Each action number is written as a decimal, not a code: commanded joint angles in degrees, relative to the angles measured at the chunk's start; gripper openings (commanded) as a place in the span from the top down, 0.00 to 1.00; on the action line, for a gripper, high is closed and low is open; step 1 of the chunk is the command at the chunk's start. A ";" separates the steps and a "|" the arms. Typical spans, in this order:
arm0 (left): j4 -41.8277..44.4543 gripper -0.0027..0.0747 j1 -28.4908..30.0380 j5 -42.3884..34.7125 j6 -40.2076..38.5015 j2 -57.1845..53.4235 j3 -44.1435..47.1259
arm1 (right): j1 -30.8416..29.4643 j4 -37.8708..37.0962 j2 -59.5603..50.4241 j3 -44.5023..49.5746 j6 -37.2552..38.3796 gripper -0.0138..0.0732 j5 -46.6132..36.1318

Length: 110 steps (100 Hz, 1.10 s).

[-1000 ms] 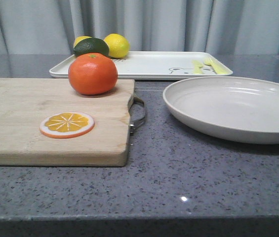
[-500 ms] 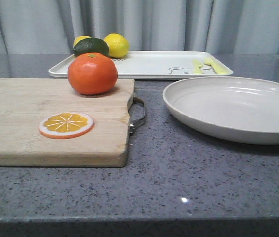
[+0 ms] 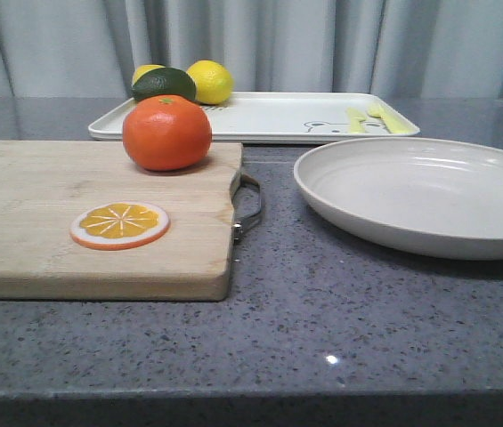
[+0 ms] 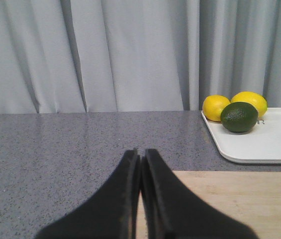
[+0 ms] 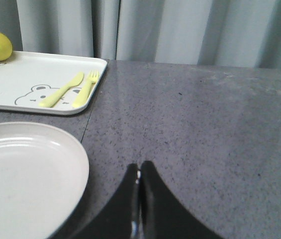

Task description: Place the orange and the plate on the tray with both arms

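Observation:
The orange (image 3: 166, 132) rests on the far right corner of a wooden cutting board (image 3: 46, 222). To its right the wide off-white plate (image 3: 422, 194) lies on the counter. Behind both stands the long white tray (image 3: 269, 117) with its bear drawing. Neither gripper shows in the front view. My left gripper (image 4: 140, 154) is shut and empty, over the board's far left edge, with the tray (image 4: 274, 142) off to one side. My right gripper (image 5: 139, 166) is also shut and empty, just beside the plate's rim (image 5: 78, 164). The orange is out of both wrist views.
Two lemons (image 3: 208, 82) and a dark green avocado (image 3: 164, 84) sit on the tray's far left corner. A flat orange slice (image 3: 119, 224) lies on the board, and a metal handle (image 3: 249, 206) sticks out from its right end. Grey curtains hang behind the speckled counter.

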 commanded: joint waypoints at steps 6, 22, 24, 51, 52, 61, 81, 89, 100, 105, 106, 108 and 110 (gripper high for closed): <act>-0.53 0.99 -0.05 -8.09 -0.30 8.63 -7.23 | -0.06 0.05 6.10 -4.86 -0.44 0.92 -11.69; -0.53 0.99 -0.05 -9.67 -0.30 17.05 -13.21 | -0.06 0.05 12.26 -7.92 -0.44 0.92 -14.52; -0.53 0.99 -0.05 -9.67 -0.30 18.04 -13.91 | -0.06 0.05 13.02 -8.43 -0.44 0.92 -14.37; -0.53 0.99 -0.05 -9.80 -0.30 27.24 -20.10 | -0.06 0.05 21.39 -16.10 -0.44 0.92 -10.17; -0.53 0.99 -0.05 -9.81 -0.30 27.51 -20.06 | -0.06 0.05 21.59 -16.34 -0.44 0.92 -9.89; -0.53 0.99 -0.05 -10.33 -0.30 28.73 -20.30 | -0.06 0.05 24.01 -19.20 -0.44 0.92 -6.42; -0.53 0.99 -0.05 -10.39 -0.30 30.83 -20.30 | -0.06 0.05 25.61 -20.41 -0.44 0.92 -6.43; -0.53 0.99 -0.05 -10.39 -0.30 32.00 -20.30 | -0.06 0.05 25.61 -20.41 -0.44 0.92 -6.44; -0.53 0.99 -0.05 -10.78 -0.30 33.00 -20.30 | -0.06 0.05 25.61 -20.41 -0.44 0.92 -6.03; -0.53 0.99 -0.05 -10.78 -0.30 33.44 -20.30 | -0.06 0.05 25.61 -20.41 -0.44 0.92 -6.03; -0.53 0.98 -0.05 -10.78 -0.30 33.43 -20.30 | -0.06 0.05 25.61 -20.41 -0.44 0.92 -6.03; -0.53 0.97 -0.05 -10.78 -0.30 33.57 -20.30 | -0.06 0.05 25.61 -20.41 -0.44 0.92 -6.03; -0.53 0.95 -0.05 -10.78 -0.30 33.83 -20.30 | -0.06 0.05 25.61 -20.41 -0.44 0.92 -6.03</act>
